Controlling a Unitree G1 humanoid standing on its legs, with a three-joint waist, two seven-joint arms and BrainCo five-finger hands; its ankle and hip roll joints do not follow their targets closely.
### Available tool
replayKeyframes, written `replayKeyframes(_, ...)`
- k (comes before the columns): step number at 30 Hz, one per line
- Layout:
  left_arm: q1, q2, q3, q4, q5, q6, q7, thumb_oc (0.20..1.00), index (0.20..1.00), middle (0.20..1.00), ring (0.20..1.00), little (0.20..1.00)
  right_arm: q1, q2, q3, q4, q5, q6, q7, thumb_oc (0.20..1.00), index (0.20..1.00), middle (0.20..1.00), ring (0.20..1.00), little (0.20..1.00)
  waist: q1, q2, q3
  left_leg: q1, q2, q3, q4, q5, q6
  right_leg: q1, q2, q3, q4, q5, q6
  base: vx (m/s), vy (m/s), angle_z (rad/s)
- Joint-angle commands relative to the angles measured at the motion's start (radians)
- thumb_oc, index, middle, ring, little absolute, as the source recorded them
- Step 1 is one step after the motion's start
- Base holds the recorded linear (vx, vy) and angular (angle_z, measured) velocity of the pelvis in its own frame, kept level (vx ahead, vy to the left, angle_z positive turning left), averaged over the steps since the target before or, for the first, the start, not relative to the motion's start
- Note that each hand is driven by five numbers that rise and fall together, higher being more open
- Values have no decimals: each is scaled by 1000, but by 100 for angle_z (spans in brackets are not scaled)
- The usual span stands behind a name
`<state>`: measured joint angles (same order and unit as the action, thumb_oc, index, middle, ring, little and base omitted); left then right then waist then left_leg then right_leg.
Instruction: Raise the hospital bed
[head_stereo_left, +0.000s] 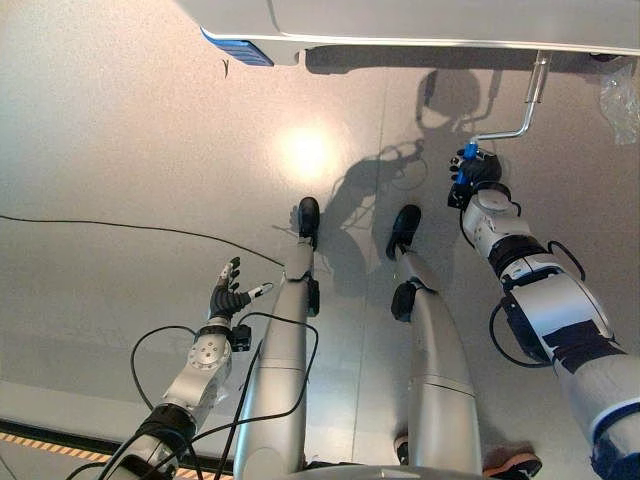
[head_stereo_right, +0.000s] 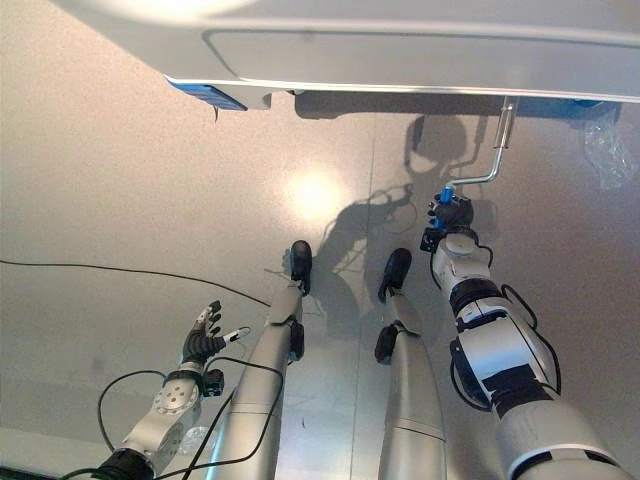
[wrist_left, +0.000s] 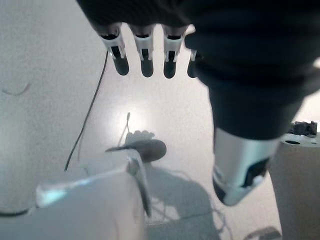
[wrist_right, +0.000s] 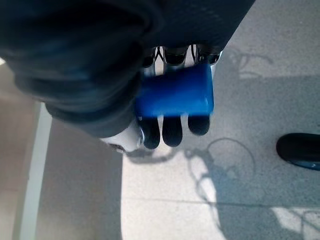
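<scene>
The hospital bed (head_stereo_left: 420, 22) spans the far edge of the floor; its metal crank (head_stereo_left: 520, 115) hangs from the frame, ending in a blue handle (wrist_right: 175, 96). The right hand (head_stereo_left: 472, 172) is closing around that handle. The left hand (head_stereo_left: 228, 292) is held open, fingers spread. The smooth handle could slip from the fingers mid-turn, or the bent crank could bind if pulled off-axis. No writing is legible.

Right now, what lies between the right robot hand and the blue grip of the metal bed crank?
Nothing: the right wrist view shows the right robot hand curling directly around the blue cylindrical grip of the silver metal crank.
</scene>
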<state>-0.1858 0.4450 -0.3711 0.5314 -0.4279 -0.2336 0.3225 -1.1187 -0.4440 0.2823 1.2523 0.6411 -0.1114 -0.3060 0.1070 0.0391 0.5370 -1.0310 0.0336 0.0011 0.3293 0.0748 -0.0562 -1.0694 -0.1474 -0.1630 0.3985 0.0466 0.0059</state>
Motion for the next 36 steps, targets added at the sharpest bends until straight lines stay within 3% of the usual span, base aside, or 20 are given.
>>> replayKeyframes(1,100,-5,-19,-45,-31,-20,-8,1000,1000,1000,1000,1000,14,-59,23,-31,26,-39,7,200,200,200,200,200,-4,75,-17,-6,-38,-4,35,-49,22,18,-18,27,-4,22,105,61,-11,-1)
replayKeyframes(4,100,1,-25,-51,-34,-23,-9,1000,1000,1000,1000,1000,6,-68,25,-35,27,-45,7,200,200,200,200,200,-3,80,-17,-11,-38,-6,36,-48,21,14,-19,26,0,20,105,4,-2,-1)
replayKeyframes(5,94,2,-26,-56,-33,-24,-9,1000,1000,1000,1000,1000,-7,-75,26,-41,29,-48,7,200,200,200,200,200,-5,81,-17,-40,-41,-1,31,-14,27,-10,-22,19,-12,51,96,0,0,0)
replayKeyframes(7,105,5,-32,-59,-34,-23,-10,1000,1000,1000,1000,1000,-8,-80,29,-42,28,-50,5,200,200,200,200,200,-2,82,-17,-16,-39,-6,36,-48,22,9,-19,26,3,19,105,27,-8,1)
replayKeyframes(22,112,28,-39,-67,-34,-26,-15,1000,1000,1000,1000,1000,-42,-75,38,-57,35,-66,0,200,200,200,200,200,2,89,-17,-27,-39,-8,34,-42,21,-6,-19,25,16,16,104,-4,-2,0)
replayKeyframes(23,104,35,-32,-69,-34,-26,-14,1000,1000,1000,1000,1000,-52,-70,41,-68,31,-69,-4,200,200,200,200,200,-1,86,-17,-52,-39,-3,28,-7,27,-28,-21,18,6,48,95,-10,-34,0)
replayKeyframes(24,111,35,-34,-68,-34,-25,-15,1000,1000,1000,1000,1000,-45,-68,41,-67,31,-69,-4,200,200,200,200,200,0,86,-17,-26,-38,-8,33,-41,21,-8,-18,26,19,16,104,-11,-34,1)
replayKeyframes(25,110,37,-31,-68,-33,-26,-15,1000,1000,1000,1000,1000,-43,-62,46,-78,27,-70,-6,200,200,200,200,200,-1,82,-17,-26,-37,-8,32,-39,20,-7,-18,25,16,18,104,49,-24,1)
replayKeyframes(36,110,46,-43,-67,-30,-29,-7,1000,1000,1000,1000,1000,-69,2,167,-126,-158,-49,-17,200,200,200,200,200,-2,77,-17,-30,-38,-12,28,-28,21,-9,-14,17,7,32,104,0,0,0)
